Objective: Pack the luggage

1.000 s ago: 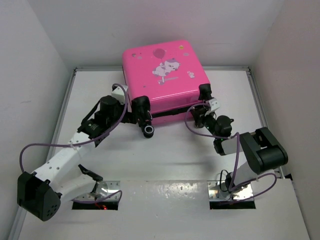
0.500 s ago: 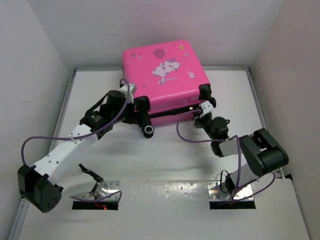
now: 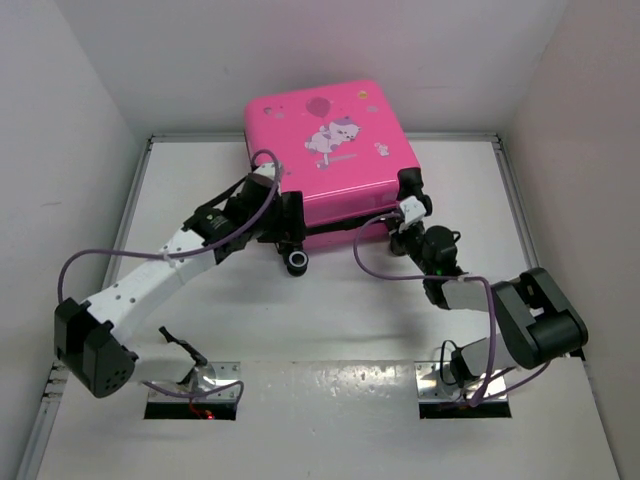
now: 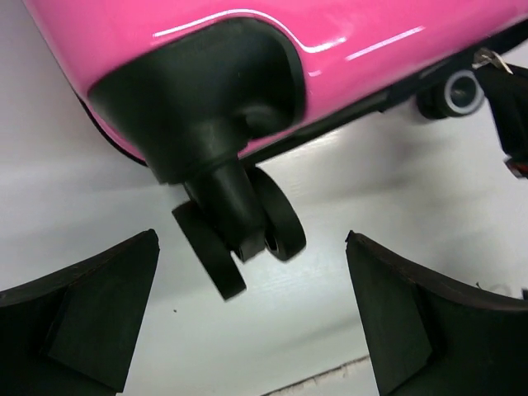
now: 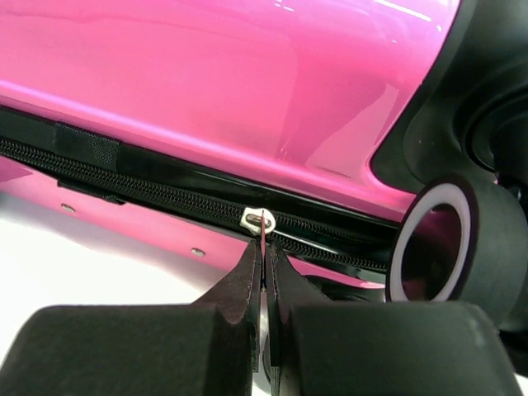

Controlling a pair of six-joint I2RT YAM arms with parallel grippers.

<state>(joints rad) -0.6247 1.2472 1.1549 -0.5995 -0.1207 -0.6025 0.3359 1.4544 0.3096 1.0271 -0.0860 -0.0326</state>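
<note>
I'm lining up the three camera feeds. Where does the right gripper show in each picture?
Top external: the right gripper is right of centre, at the near side of the luggage.
Left wrist: its dark tip pokes in at the upper right edge.
Right wrist: bottom centre, shut on the zipper pull.
Shared landmark: the luggage's pink shell, in all three views.
</note>
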